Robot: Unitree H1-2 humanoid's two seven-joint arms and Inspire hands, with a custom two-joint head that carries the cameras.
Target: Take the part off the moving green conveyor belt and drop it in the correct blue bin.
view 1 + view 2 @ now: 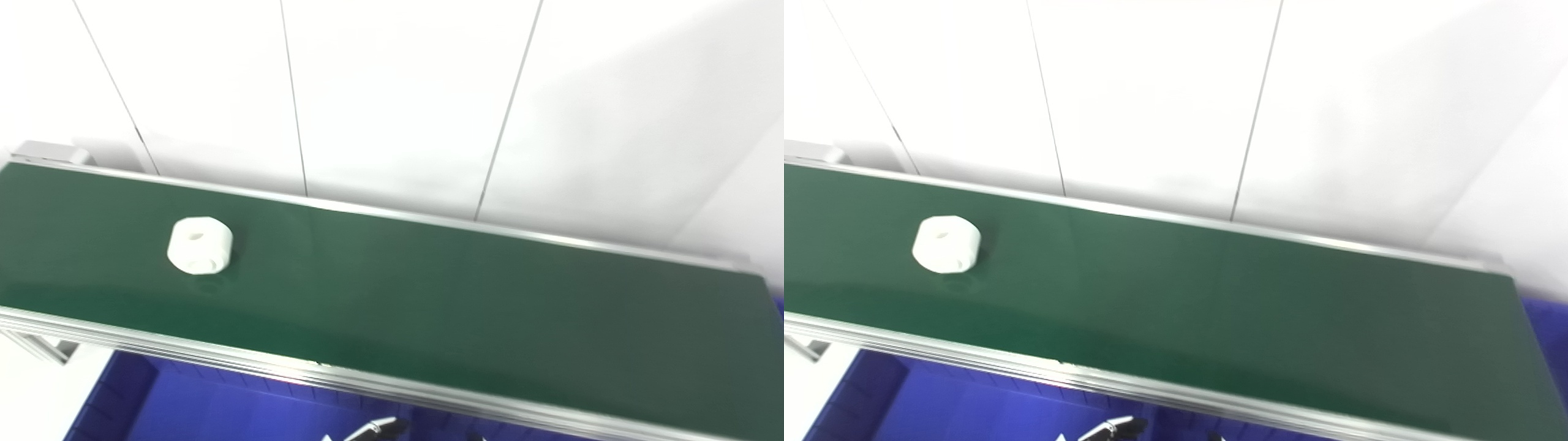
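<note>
belt (429,288): matt green | rail (245,361): brushed metal | part (200,245): matt white plastic

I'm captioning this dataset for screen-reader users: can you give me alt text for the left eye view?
A white, roughly octagonal part with a hole in its top lies alone near the left end of a green conveyor belt that runs across the picture before a white panelled wall. Below the belt's near rail shows a blue bin, and only some fingertips peek in at the bottom edge.

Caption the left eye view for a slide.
White part rides the green conveyor belt above a blue bin; fingertips barely visible below.
</note>
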